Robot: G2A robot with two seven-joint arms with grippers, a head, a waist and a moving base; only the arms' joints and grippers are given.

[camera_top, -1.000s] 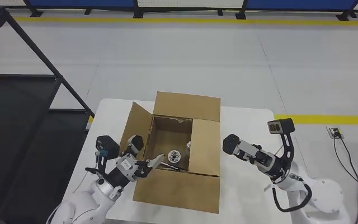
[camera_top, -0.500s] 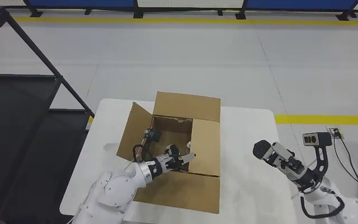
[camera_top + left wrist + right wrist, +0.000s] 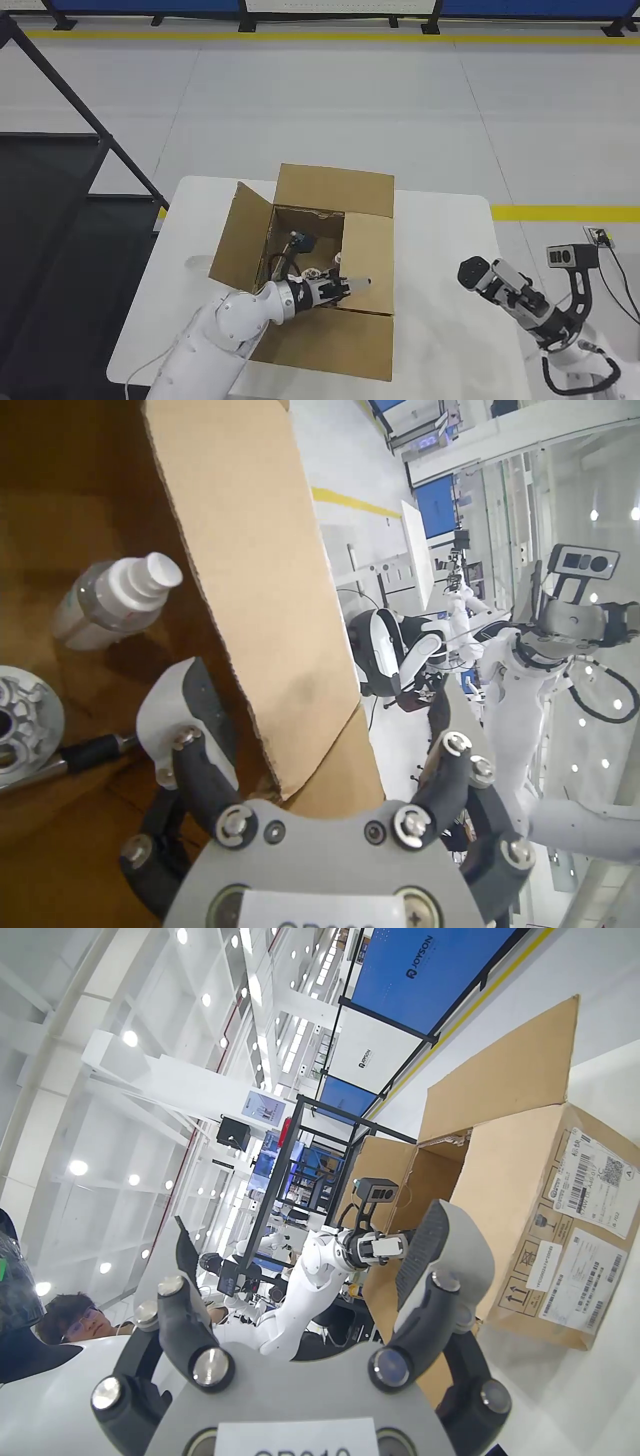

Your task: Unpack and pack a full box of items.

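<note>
Box (image 3: pixel 318 345): brown corrugated cardboard, matt, rough perforated flap edges. White paper labels (image 3: pixel 582 1273) are stuck on one side wall.
Bottle (image 3: pixel 112 605): clear plastic with a white ribbed plastic cap.
Disc (image 3: pixel 25 720): silvery cast metal, dull sheen.
Fingers (image 3: pixel 170 710): glossy white plastic shells, matt black pads.
Tabletop (image 3: pixel 440 300): smooth, white, matt.

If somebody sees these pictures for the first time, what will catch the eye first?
The open brown cardboard box on the white table stands out first, with the left gripper open astride the edge of one box flap. Inside the box are a clear plastic bottle with a white cap and a silver metal disc.
</note>
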